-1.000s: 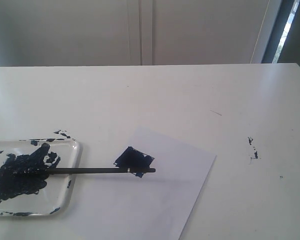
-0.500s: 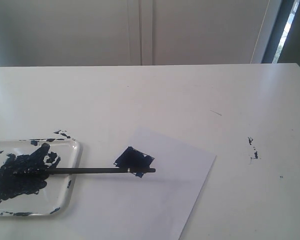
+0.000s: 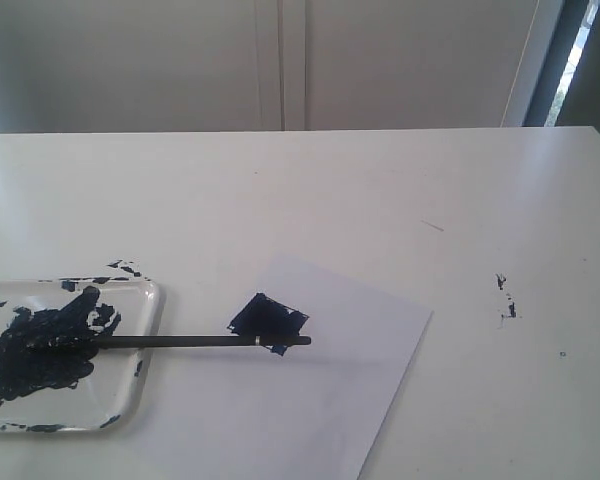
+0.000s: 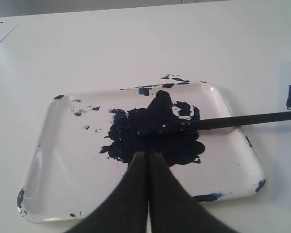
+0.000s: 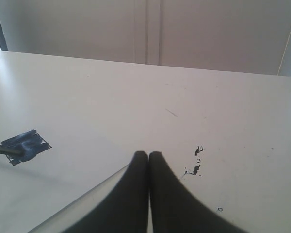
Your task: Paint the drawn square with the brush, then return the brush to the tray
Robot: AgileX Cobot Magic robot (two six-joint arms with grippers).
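Left pincer [image 4: 148, 156] pressed together, empty, at the paint-smeared tray [image 4: 58, 160]; just ahead of its tips the brush [image 4: 233, 120] lies across the tray's rim. Right pincer [image 5: 148, 155] also pressed together, well apart from the filled drawn square [image 5: 25, 142].

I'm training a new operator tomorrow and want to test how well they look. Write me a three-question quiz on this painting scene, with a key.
1. True or false: the drawn square is filled with dark paint.
2. Where does the brush lie?
A) one end in the paint of the tray, the other on the paper at the square's edge
B) wholly inside the tray
C) on the bare table, clear of both
3. How do the left gripper and the right gripper stand, and what do they hold?

Key: 1 true; 2 A; 3 both shut, holding nothing.
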